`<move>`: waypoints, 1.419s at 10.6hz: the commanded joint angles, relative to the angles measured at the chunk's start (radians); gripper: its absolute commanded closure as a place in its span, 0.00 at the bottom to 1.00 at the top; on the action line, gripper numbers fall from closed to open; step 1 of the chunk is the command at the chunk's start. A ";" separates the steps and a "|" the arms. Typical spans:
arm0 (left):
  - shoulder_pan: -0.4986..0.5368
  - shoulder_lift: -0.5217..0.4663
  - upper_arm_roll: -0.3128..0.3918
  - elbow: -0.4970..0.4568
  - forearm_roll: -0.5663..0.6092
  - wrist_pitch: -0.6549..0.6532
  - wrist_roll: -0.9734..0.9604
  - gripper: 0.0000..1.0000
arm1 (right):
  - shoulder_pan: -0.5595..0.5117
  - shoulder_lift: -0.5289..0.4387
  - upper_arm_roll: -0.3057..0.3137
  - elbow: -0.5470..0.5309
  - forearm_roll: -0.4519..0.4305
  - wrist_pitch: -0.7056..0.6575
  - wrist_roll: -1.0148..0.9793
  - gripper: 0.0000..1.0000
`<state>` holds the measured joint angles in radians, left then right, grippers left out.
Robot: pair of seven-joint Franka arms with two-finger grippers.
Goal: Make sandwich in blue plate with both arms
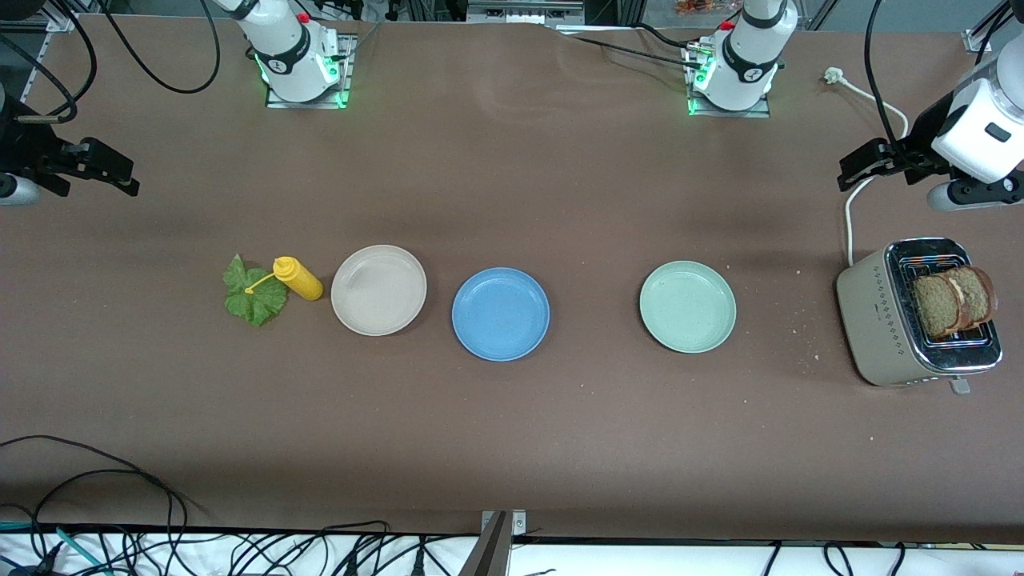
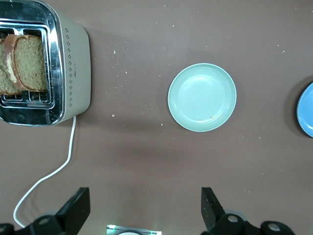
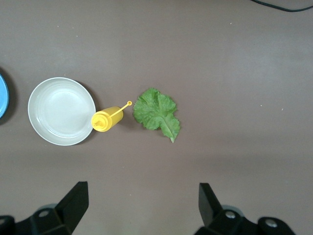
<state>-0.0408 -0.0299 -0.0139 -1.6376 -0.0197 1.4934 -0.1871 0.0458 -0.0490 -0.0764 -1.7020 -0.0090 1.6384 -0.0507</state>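
Blue plate [image 1: 501, 314], round and shallow with a raised rim, lies bare on the brown surface [image 1: 512, 424], between the beige plate [image 1: 378, 290] and the pale green plate [image 1: 687, 306]. We see the left hand [image 2: 145, 210] up over the surface near the toaster [image 1: 880, 320], its two black fingers wide apart and holding nothing. We see the right hand [image 3: 142, 208] over the right arm's end of the surface, its fingers wide apart too, also with nothing between them. Two slices of speckled brown bread [image 1: 954, 301] stand upright in the slots of the toaster, which has a beige body and a shiny metal top. A ruffled green lettuce leaf [image 1: 254, 293] lies flat beside a smooth yellow squeeze bottle [image 1: 298, 278]; the bottle is just beside the beige plate. Small crumbs [image 1: 804, 324] are scattered near the toaster.
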 commanded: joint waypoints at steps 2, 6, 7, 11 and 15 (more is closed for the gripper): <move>-0.004 0.015 0.002 0.035 0.001 -0.022 0.005 0.00 | 0.000 -0.019 -0.005 -0.016 0.017 -0.003 -0.003 0.00; -0.004 0.015 0.002 0.035 0.001 -0.022 0.005 0.00 | 0.000 -0.019 -0.006 -0.016 0.017 -0.003 -0.003 0.00; -0.004 0.015 0.002 0.035 0.001 -0.022 0.005 0.00 | 0.000 -0.019 -0.006 -0.016 0.018 -0.003 -0.003 0.00; -0.004 0.015 0.002 0.035 0.001 -0.022 0.005 0.00 | -0.001 -0.017 -0.017 -0.015 0.018 -0.031 -0.004 0.00; -0.004 0.016 0.002 0.035 0.001 -0.022 0.005 0.00 | 0.000 -0.017 -0.017 -0.013 0.018 -0.031 -0.004 0.00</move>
<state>-0.0408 -0.0299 -0.0139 -1.6376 -0.0197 1.4934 -0.1871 0.0451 -0.0490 -0.0906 -1.7020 -0.0085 1.6147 -0.0506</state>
